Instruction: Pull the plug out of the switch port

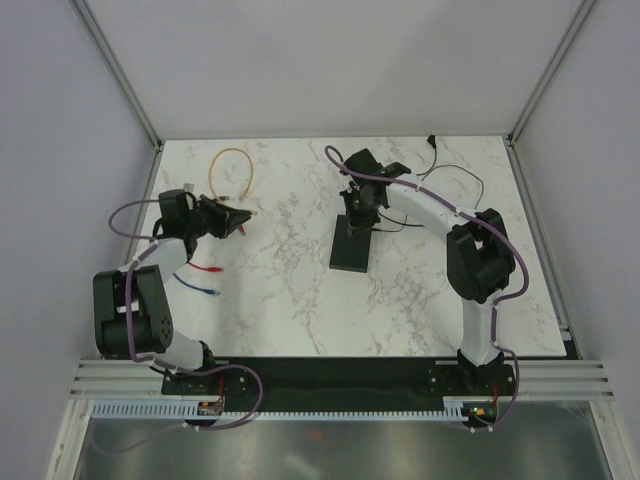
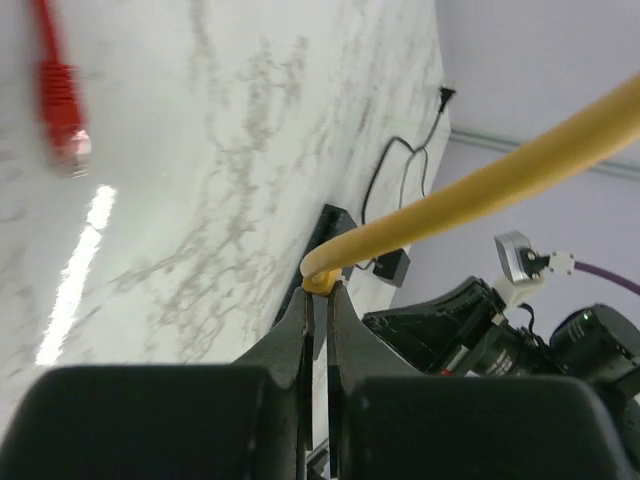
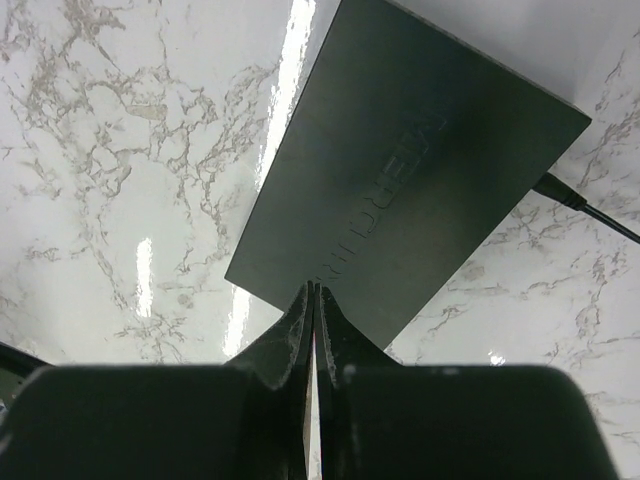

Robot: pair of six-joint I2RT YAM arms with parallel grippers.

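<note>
Pinching yellow cable (image 2: 480,190) end, left end effector (image 2: 320,290) well apart from switch (image 3: 420,190); right end effector (image 3: 313,297) closed, hovering above it.

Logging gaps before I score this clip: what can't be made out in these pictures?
- The switch ports: in the top view the right gripper covers that end; the right wrist view shows only the lid.
- The yellow cable end: left wrist view, pinched inside the left gripper.
- The red cable plug: left wrist view, blurred.
</note>
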